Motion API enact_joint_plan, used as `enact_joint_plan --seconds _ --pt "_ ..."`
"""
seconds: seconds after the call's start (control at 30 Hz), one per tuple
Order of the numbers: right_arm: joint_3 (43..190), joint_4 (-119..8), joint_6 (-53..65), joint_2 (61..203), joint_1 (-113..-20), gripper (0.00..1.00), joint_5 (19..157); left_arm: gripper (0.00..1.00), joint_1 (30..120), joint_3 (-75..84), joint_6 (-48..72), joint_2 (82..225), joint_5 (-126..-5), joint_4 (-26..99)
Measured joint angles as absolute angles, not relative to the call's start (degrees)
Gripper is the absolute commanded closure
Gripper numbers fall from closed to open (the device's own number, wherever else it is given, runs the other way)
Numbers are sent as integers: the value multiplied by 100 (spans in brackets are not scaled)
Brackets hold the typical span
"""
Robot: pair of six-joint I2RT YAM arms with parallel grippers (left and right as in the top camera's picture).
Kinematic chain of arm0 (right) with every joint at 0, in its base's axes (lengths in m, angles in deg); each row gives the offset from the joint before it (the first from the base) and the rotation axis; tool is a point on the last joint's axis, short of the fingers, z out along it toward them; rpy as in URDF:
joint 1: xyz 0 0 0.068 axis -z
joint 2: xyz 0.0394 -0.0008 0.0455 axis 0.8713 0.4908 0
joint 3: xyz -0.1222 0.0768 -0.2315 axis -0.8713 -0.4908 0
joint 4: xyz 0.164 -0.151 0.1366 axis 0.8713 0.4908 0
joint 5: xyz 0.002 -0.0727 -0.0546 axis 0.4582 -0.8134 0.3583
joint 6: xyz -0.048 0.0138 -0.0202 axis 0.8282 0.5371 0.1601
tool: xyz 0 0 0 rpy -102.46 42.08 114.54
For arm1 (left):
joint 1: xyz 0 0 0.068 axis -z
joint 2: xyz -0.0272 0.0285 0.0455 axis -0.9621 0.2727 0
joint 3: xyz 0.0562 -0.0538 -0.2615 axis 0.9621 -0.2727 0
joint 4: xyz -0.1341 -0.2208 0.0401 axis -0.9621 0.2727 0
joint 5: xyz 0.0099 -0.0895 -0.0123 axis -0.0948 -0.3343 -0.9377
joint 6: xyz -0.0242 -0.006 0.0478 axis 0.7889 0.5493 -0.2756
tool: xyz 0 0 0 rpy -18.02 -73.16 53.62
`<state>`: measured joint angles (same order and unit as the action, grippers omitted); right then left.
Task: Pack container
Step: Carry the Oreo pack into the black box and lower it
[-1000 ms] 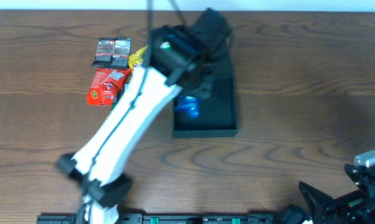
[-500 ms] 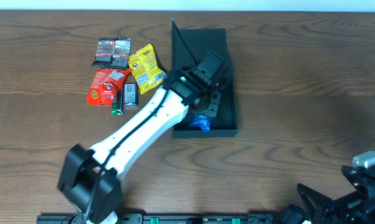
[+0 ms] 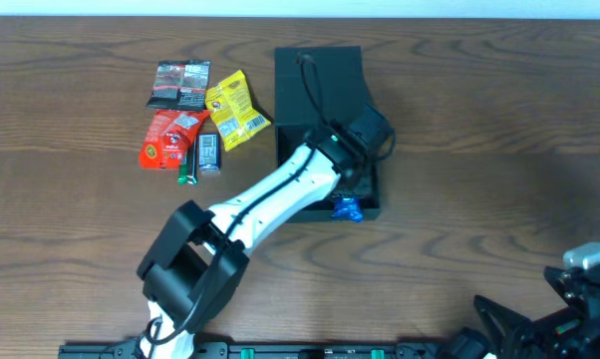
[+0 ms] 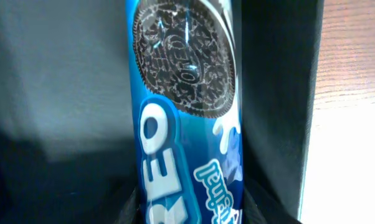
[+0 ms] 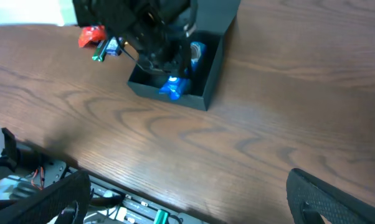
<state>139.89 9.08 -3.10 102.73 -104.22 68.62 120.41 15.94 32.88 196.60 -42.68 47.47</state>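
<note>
The container (image 3: 320,85) is a dark open box at the table's middle back, also in the right wrist view (image 5: 220,38). My left gripper (image 3: 353,191) reaches down into its front right corner. It is shut on a blue Oreo cookie packet (image 4: 184,124), with a dark finger on each side of the packet at the bottom of the left wrist view. The packet's blue end (image 3: 348,210) shows by the box's front wall. My right gripper (image 5: 187,205) hangs open and empty above the table's front right edge, far from the box.
Loose snacks lie left of the box: a black packet (image 3: 180,83), a yellow packet (image 3: 235,108), a red packet (image 3: 168,138), a small dark bar (image 3: 209,152). The left arm (image 3: 270,199) stretches diagonally from the front edge to the box.
The left gripper has lowered the Oreo packet from high above the box into its front right part. The right arm has stayed still.
</note>
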Motion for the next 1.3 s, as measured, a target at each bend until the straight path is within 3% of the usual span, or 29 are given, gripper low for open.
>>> enact_joint_plan --seconds 0.27,0.37,0.43,0.47,0.5,0.67,0.8,0.93,0.97,1.03,1.3 --pt "13989 906 -312 10273 -10422 1 6884 87 12081 1594 3447 19813 -4143 4284" --pt "13989 908 -310 10273 -10422 1 6899 82 12081 1594 3456 19813 -4136 4264" --pt "13989 906 -310 10273 -10422 1 6899 72 12081 1594 3463 19816 -4117 4247" --pt "13989 908 -310 10273 -10422 1 6903 41 12081 1594 3463 19816 -4112 4225" --pt "13978 904 -312 10273 -10422 1 6903 33 12085 1594 3461 19816 -4093 4192" --pt "13841 906 -312 10273 -10422 1 6919 29 12085 1594 3406 19816 -4125 4128" --pt "13788 906 -312 10273 -10422 1 6919 33 12085 1603 3211 19816 -4254 4222" --pt "13775 906 -312 10273 -10422 1 6923 46 12085 1716 3030 19811 -4281 4472" --pt "13775 908 -312 10273 -10422 1 6936 55 12081 1756 2995 19807 -4228 4524" --pt "13775 908 -312 10273 -10422 1 6989 94 12050 1799 2868 19757 -3996 4730" --pt "13773 906 -312 10273 -10422 1 7043 94 11539 1664 2383 19647 -3441 4771"
